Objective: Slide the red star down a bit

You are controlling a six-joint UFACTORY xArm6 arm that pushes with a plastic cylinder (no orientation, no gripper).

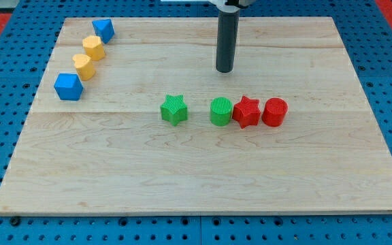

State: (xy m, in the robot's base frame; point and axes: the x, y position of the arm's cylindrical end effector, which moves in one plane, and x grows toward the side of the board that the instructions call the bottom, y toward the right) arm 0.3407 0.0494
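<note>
blue blocks: two (68,86) (103,29)
yellow blocks: two (83,66) (93,47)
green blocks: two, star (174,109) plus cylinder (221,111)
red blocks: two, star (246,112) plus cylinder (274,112)

My tip (224,70) toward view's top of the row

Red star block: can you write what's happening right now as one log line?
target: red star block, touching green cylinder block and red cylinder block | my tip: toward view's top of the row, apart | push: not begun

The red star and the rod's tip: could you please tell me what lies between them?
In the camera view, only bare board lies between my tip and the red star. The green cylinder sits just left of that stretch, touching the star.
</note>
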